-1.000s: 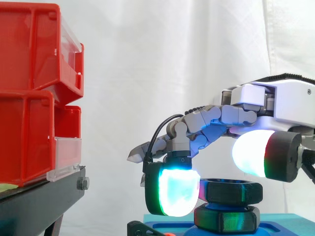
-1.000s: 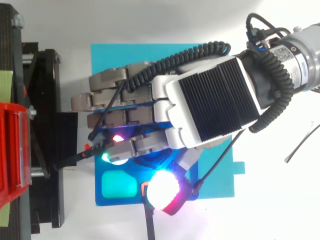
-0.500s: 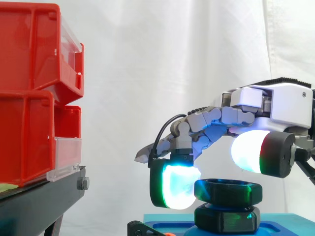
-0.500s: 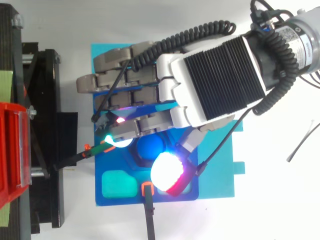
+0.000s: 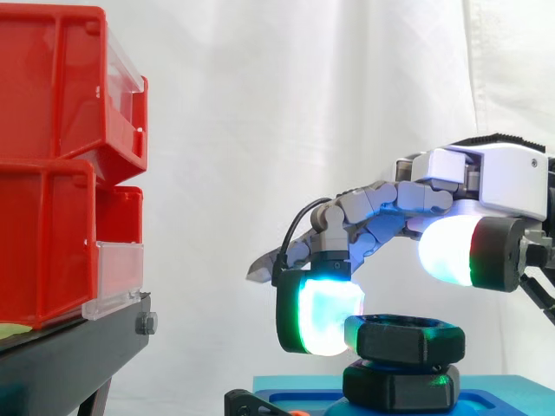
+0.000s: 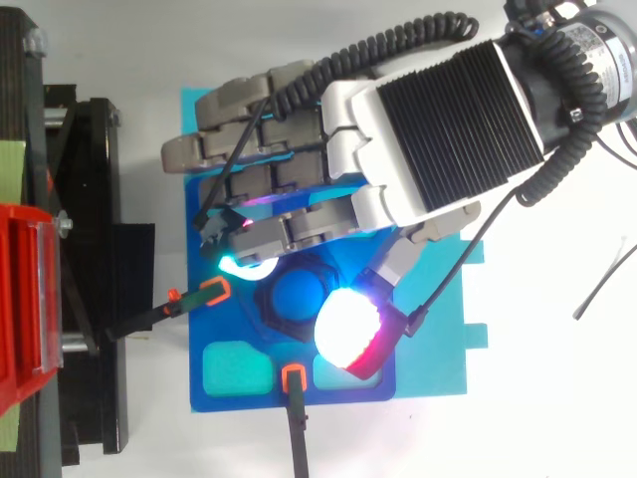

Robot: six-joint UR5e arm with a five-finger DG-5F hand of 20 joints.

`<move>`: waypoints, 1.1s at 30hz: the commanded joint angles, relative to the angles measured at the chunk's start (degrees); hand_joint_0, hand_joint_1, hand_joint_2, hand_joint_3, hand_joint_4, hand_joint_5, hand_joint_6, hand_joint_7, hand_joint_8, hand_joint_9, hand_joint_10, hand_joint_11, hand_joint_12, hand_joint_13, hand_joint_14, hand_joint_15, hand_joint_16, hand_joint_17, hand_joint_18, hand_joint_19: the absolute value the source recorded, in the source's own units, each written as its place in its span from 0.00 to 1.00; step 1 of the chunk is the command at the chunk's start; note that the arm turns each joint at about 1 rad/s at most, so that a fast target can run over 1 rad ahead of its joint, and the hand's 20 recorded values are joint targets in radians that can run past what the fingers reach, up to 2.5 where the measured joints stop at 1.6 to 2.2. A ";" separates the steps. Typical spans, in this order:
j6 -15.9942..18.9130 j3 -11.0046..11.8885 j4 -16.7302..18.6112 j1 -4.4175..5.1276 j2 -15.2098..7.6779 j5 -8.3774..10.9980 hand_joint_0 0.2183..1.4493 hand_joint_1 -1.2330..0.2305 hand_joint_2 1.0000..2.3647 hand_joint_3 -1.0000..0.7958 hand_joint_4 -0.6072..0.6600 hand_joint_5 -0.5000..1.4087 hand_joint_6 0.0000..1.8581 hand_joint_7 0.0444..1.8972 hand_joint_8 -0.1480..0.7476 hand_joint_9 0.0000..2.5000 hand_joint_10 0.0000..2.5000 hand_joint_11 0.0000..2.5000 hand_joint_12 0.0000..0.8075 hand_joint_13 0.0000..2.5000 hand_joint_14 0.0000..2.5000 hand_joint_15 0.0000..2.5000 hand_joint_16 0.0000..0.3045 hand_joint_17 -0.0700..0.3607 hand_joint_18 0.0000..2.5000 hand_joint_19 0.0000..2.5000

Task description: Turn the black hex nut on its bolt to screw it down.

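The black hex nut sits on a blue bolt, above a second black hex piece on the blue fixture. My hand hovers over it from the right. One finger bends down, and its cyan-green pad hangs at the nut's left side. The thumb's white-red pad floats above the nut's right side, clear of it. The other fingers reach out straight past the nut. Nothing is gripped.
Red bins stand on a black stand at the left. The blue fixture lies on a cyan mat. Two orange-tipped black clips point at the fixture. A thin loose cable lies at the right.
The hand has risen and drifted away from the near side of the nut. The thumb pad rose a little higher above it, and the bent finger's pad now hangs higher beside it.
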 commanded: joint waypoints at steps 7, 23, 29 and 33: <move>2.42 3.47 -1.11 1.47 -0.07 0.92 0.22 0.74 0.00 0.28 0.62 0.26 0.27 0.60 0.49 0.34 0.00 0.04 0.42 0.21 0.00 0.00 0.18 0.44 0.15 0.20; 1.10 3.47 -2.43 3.40 -0.07 2.95 0.22 0.74 0.00 0.28 0.67 0.25 0.27 0.56 0.49 0.34 0.00 0.03 0.43 0.21 0.00 0.00 0.18 0.45 0.15 0.20; 0.75 3.47 -4.19 4.81 -0.07 4.61 0.22 0.74 0.00 0.28 0.66 0.25 0.27 0.54 0.48 0.34 0.00 0.03 0.42 0.21 0.00 0.00 0.18 0.45 0.15 0.20; 0.67 3.47 -4.45 5.42 -0.16 5.41 0.22 0.74 0.00 0.28 0.65 0.25 0.27 0.51 0.46 0.34 0.00 0.01 0.42 0.21 0.00 0.00 0.18 0.44 0.15 0.20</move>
